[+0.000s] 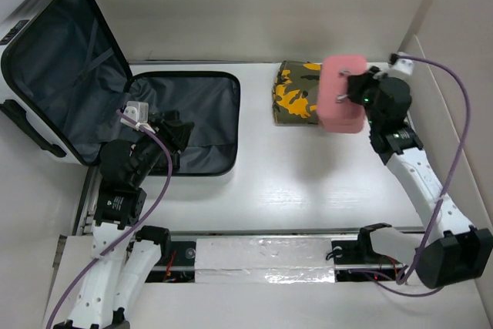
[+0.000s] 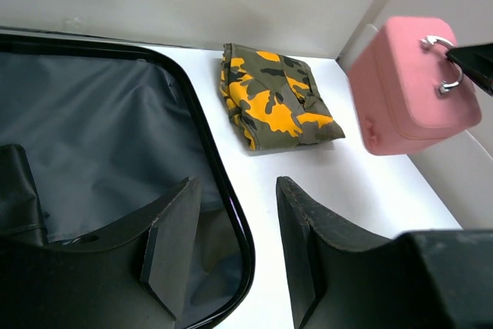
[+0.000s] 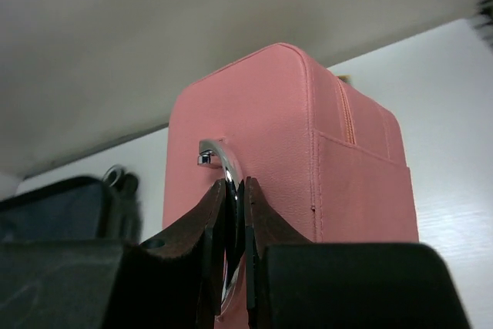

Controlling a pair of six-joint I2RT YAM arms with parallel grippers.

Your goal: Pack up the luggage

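Note:
The luggage (image 1: 69, 75) lies open at the left, its lid propped up and its dark-lined lower half (image 2: 85, 129) flat on the table. My left gripper (image 1: 171, 135) hovers open over that half, holding nothing. A small pink case (image 1: 343, 92) hangs above the table at the right, and my right gripper (image 3: 235, 186) is shut on its chrome handle (image 3: 219, 156). The pink case (image 2: 412, 86) also shows in the left wrist view, lifted off the surface. A folded camouflage cloth (image 1: 294, 92) lies beside it.
White walls close in the table on the back and right sides. The camouflage cloth (image 2: 273, 98) sits between the luggage and the pink case. A silver taped strip (image 1: 262, 260) runs along the near edge between the arm bases.

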